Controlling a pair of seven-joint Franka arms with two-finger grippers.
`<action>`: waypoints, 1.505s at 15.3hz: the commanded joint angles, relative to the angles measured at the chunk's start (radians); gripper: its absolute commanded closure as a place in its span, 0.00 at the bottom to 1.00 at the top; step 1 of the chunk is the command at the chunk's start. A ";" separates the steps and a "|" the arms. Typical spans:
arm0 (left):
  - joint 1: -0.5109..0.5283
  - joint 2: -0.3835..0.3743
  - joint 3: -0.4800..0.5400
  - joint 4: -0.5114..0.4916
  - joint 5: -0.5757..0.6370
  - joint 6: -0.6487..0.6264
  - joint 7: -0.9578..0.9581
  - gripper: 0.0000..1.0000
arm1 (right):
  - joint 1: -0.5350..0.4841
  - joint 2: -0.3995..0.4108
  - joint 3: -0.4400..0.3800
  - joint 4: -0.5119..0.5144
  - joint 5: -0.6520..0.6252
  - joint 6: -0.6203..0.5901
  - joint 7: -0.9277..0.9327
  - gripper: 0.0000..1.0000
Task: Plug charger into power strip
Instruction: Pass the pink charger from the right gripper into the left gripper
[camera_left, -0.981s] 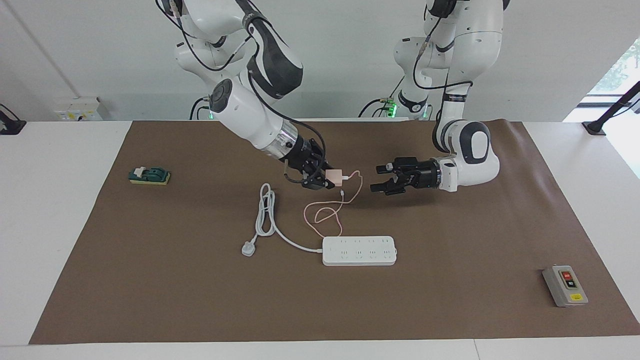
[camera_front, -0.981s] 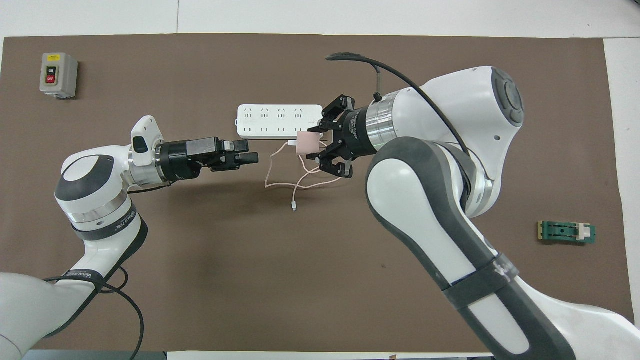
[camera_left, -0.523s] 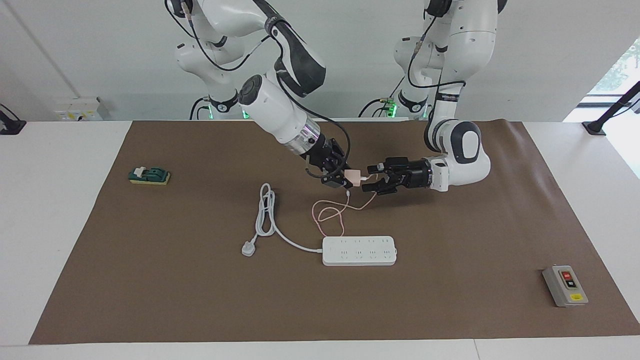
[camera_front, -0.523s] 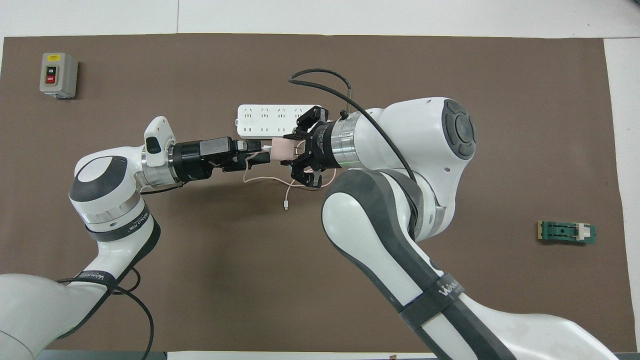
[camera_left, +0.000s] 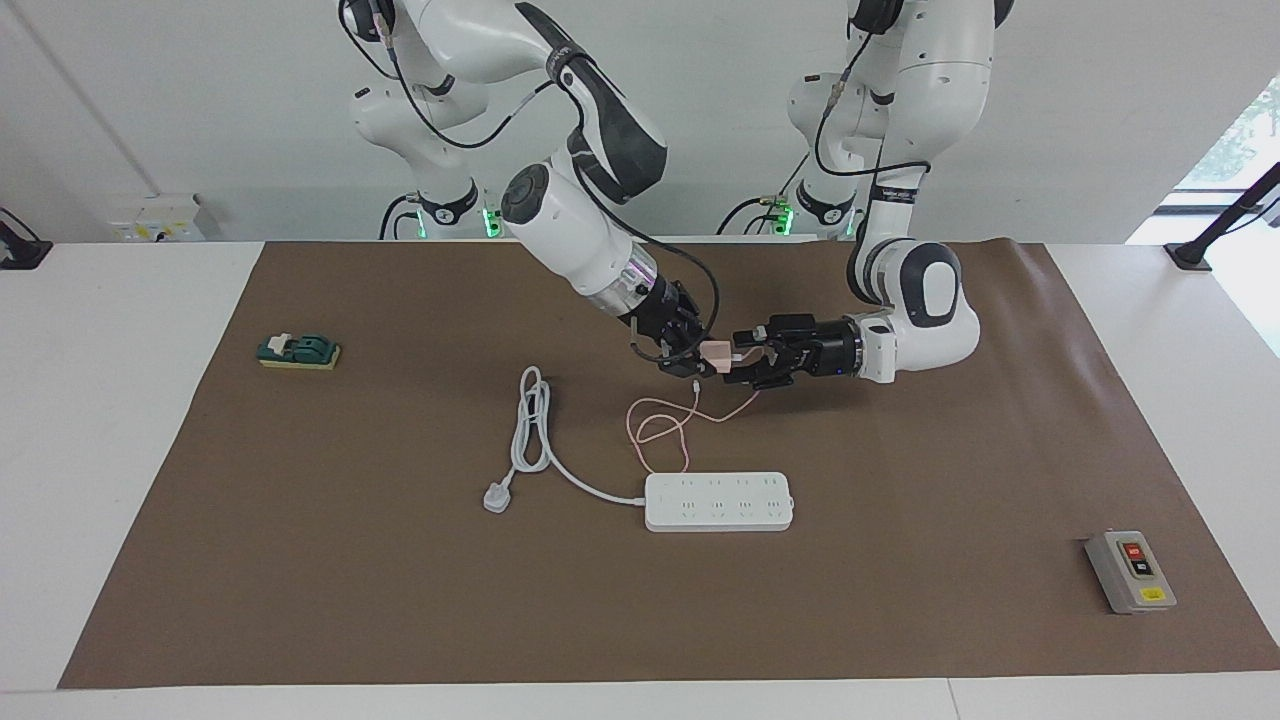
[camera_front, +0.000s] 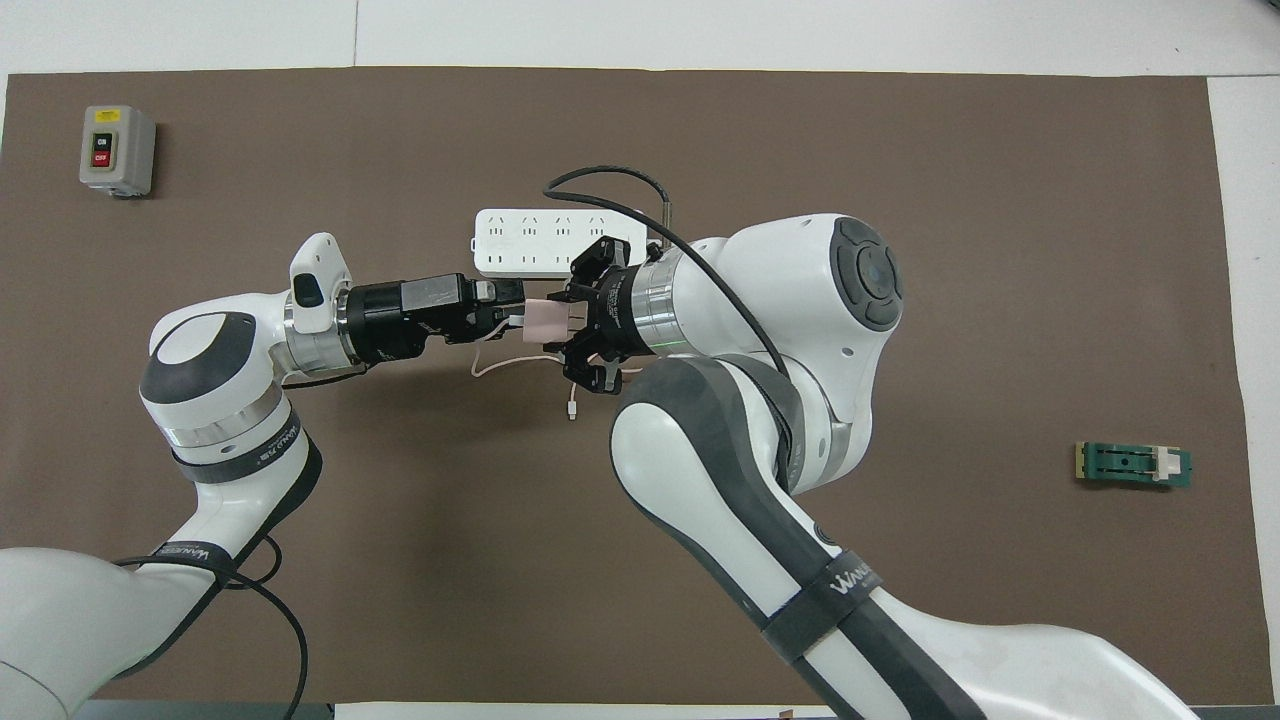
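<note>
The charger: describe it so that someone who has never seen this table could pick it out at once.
Start at the brown mat and find where the two arms meet above its middle. There the right gripper is shut on the charger, with the open left gripper right beside it. It is a small pale pink cube trailing a thin pink cable, unlike the white power strip lying flat, farther from the robots.

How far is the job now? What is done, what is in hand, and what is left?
Done: the charger is off the mat, in the shut right gripper.

In hand: the open left gripper is at the charger, as for a handover; the cable trails on the mat.

Left: plugging it in. The power strip holds nothing.
</note>
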 joint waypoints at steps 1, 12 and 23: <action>-0.017 0.001 0.009 0.001 -0.022 0.021 -0.004 0.00 | 0.005 -0.008 -0.001 -0.012 0.015 0.010 0.005 0.90; -0.014 0.001 0.012 -0.001 -0.006 0.011 0.000 1.00 | 0.000 -0.010 -0.001 -0.022 0.015 0.015 0.000 0.90; -0.005 0.001 0.012 0.001 0.010 0.014 0.017 1.00 | -0.011 -0.011 -0.003 -0.022 0.015 0.005 0.000 0.08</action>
